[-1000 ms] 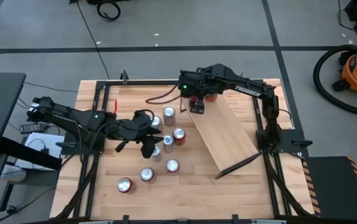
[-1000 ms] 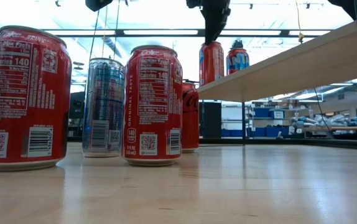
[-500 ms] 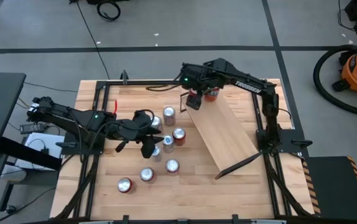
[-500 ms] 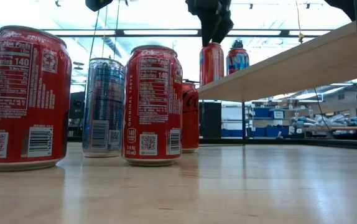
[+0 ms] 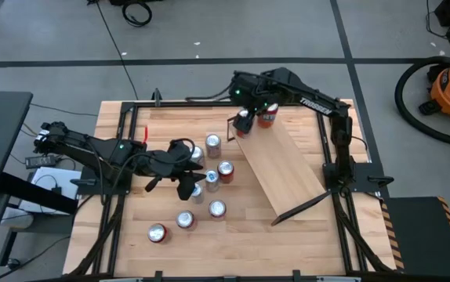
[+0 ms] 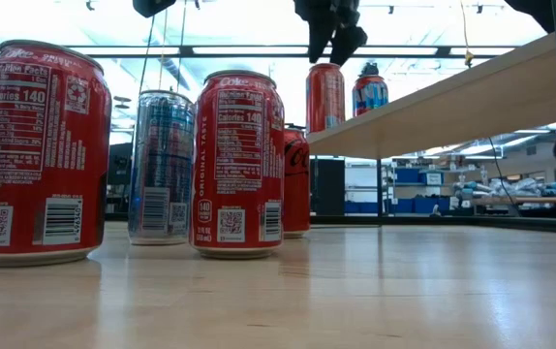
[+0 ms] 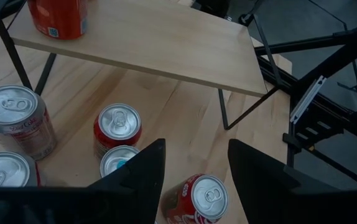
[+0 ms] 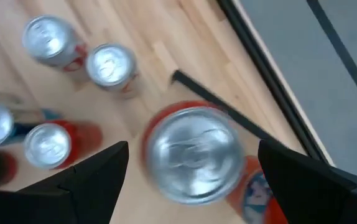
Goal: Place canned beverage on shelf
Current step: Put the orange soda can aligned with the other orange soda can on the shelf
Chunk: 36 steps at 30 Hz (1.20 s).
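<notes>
- The right tool has lifted clear of the red can; fingers spread, released.
- That can now stands on the shelf, placement apparently done.
- Left tool hovers half-open over worktop cans, grasping nothing.

A large red can stands upright on the table, nearest the camera. Beside it, farther back, is a blue and silver can; then a second red can with its nutrition label facing the camera, and behind that one a partly hidden red can. The shelf sits level on thin black supports. At its far end stand a red can and, behind it, a red and blue can. The right end effector hangs just above that red can, fingers spread, not touching it.
</notes>
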Available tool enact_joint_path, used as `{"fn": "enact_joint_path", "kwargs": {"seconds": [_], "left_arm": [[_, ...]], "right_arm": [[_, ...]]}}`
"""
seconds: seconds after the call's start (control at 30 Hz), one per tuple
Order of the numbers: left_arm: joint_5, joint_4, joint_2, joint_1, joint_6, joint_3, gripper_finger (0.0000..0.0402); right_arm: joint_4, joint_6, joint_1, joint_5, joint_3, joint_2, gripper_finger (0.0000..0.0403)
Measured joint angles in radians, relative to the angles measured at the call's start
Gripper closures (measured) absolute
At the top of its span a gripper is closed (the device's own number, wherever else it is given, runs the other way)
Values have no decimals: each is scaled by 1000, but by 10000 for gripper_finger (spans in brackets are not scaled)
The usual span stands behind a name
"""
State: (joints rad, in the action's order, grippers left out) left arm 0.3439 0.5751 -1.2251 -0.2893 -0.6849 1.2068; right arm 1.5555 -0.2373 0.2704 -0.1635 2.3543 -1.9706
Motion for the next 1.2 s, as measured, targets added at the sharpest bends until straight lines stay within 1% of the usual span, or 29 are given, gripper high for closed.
{"fn": "enact_joint_path", "kwargs": {"seconds": [0.4, 0.5, 0.9, 1.07, 1.2], "left_arm": [[-1, -1, 0, 0, 0, 0, 216], [-1, -1, 0, 0, -1, 0, 216], [-1, -2, 0, 0, -3, 0, 216], [-1, -2, 0, 0, -3, 0, 216], [-1, -2, 0, 0, -3, 0, 216]], "right_arm": [[-16, 28, 10, -25, -1, -5, 13], [-37, 30, 18, -24, -23, -6, 8], [-53, 38, 55, 74, -84, -8, 3], [-72, 80, 54, 84, -119, -8, 13], [-75, 102, 54, 84, -122, -8, 43]]}}
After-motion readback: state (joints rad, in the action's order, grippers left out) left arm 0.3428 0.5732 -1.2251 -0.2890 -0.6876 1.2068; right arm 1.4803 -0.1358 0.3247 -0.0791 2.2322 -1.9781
